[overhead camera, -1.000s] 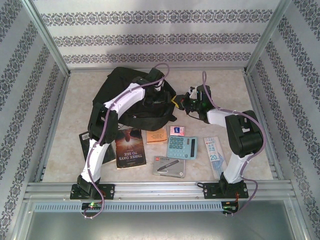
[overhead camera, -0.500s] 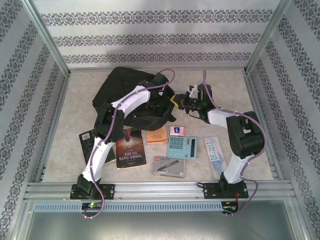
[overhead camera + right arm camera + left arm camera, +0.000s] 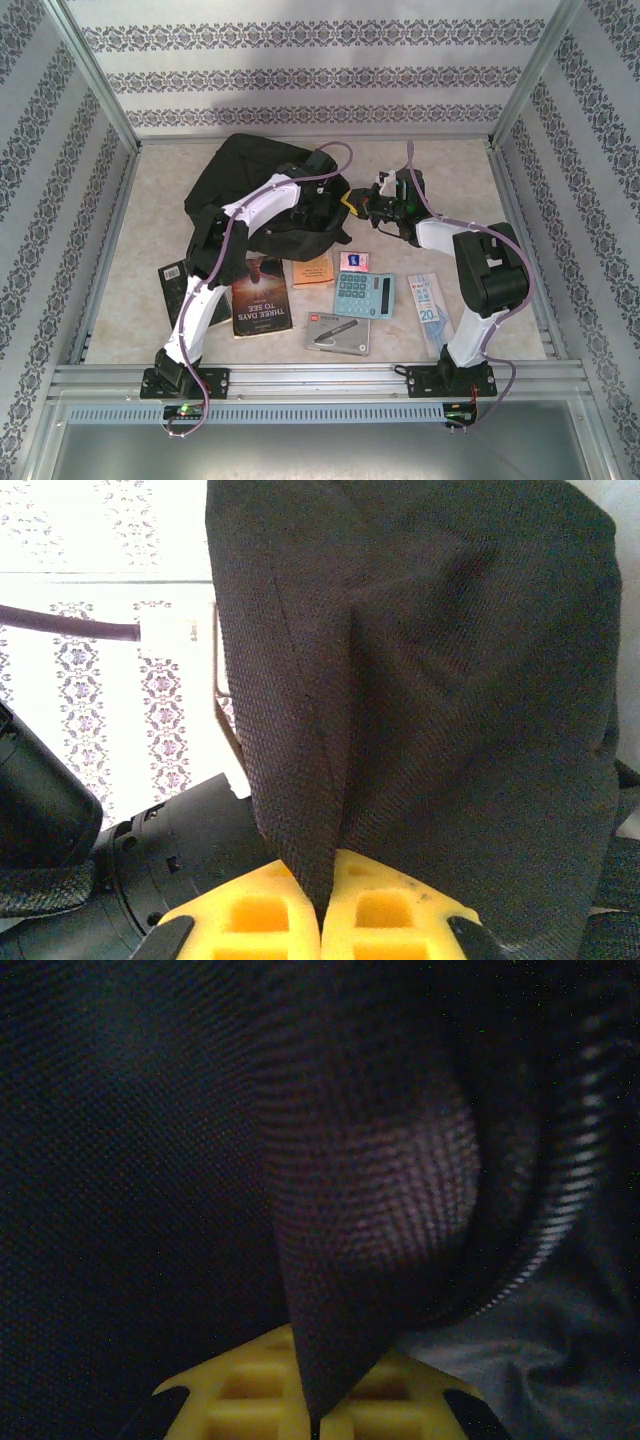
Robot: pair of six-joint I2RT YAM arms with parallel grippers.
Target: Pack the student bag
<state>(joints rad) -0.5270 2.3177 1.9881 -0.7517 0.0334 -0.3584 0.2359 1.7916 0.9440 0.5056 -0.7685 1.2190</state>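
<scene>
Books come first on my left: a thin dark-covered book (image 3: 170,276) lies partly under the left arm, and just beside it sits a dark paperback titled Three Days to See (image 3: 260,298). Behind them, on the far left-centre of the pale marbled tabletop (image 3: 150,215), lies the student bag (image 3: 245,165), a large black soft fabric backpack, slumped flat with the white left arm reaching over it.

At the bag's right edge I see the left gripper (image 3: 322,203) down on the fabric. On its wrist camera, the left gripper (image 3: 312,1402) has its yellow fingertips pressed together on a fold of the bag's black weave (image 3: 370,1190), with a curved zip track (image 3: 555,1210) running to the right of the fold.

Just to the right, the right gripper (image 3: 353,203) meets the same edge of the bag from the other side. Its own camera shows the right gripper (image 3: 322,912) clamped tight, yellow pads (image 3: 385,915) pinching a raised pleat of the black cloth (image 3: 430,680).

Nearer me lie a small orange-brown booklet (image 3: 313,271), a pink and blue card (image 3: 354,262), a teal calculator (image 3: 363,294) and a flat grey case with a red label (image 3: 338,333). Far right lies a ruler in a clear sleeve (image 3: 430,312)
</scene>
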